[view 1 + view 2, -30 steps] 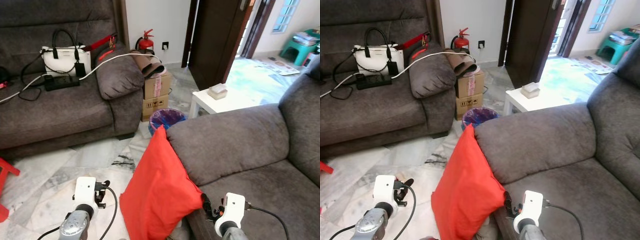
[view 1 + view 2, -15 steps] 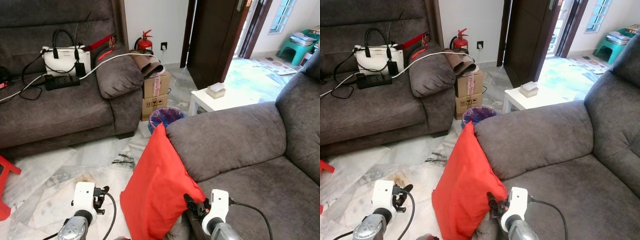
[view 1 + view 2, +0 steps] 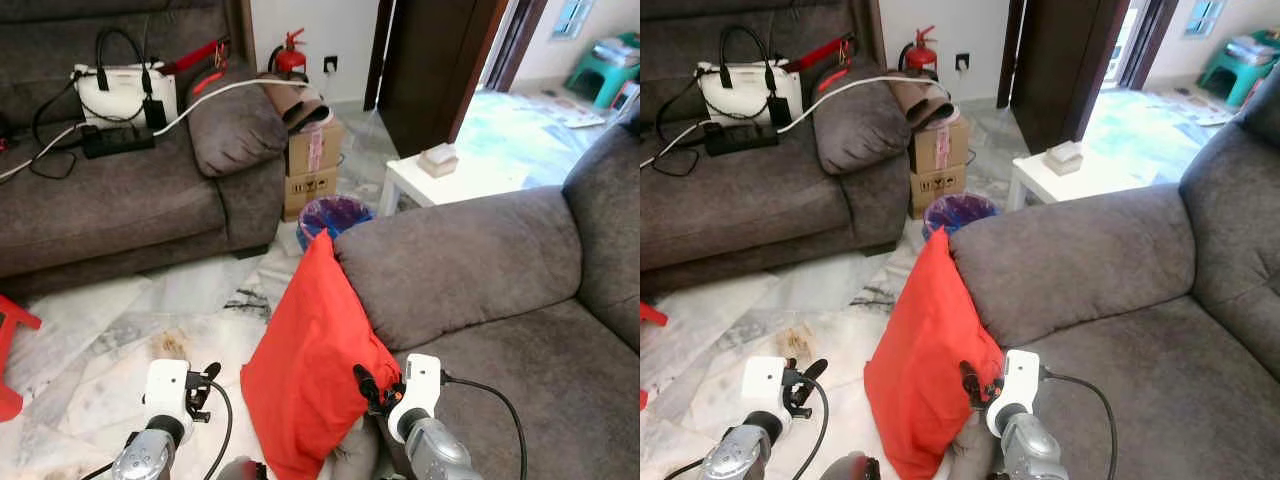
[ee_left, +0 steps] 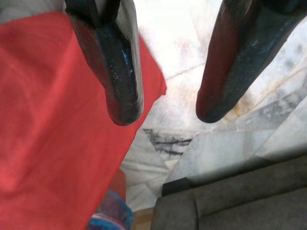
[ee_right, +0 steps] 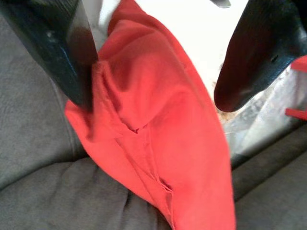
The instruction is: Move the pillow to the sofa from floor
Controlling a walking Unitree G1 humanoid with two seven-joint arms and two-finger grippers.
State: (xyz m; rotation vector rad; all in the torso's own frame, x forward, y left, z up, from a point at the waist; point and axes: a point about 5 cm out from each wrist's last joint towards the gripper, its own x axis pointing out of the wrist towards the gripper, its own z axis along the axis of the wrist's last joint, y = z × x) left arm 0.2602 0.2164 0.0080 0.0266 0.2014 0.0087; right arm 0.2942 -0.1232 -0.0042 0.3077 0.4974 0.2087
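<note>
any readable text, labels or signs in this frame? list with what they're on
Nothing reads clearly.
Cardboard boxes: dark printed handling marks on the lower box and a pinkish label on the upper, both too small and blurred to read.
White handbag, fire extinguisher: no legible text.

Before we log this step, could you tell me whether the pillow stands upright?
Upright: the red pillow stands on edge, leaning against the sofa.

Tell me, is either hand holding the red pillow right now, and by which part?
Nothing is held. The right hand is open astride the pillow's corner; the left hand is open beside it.
</note>
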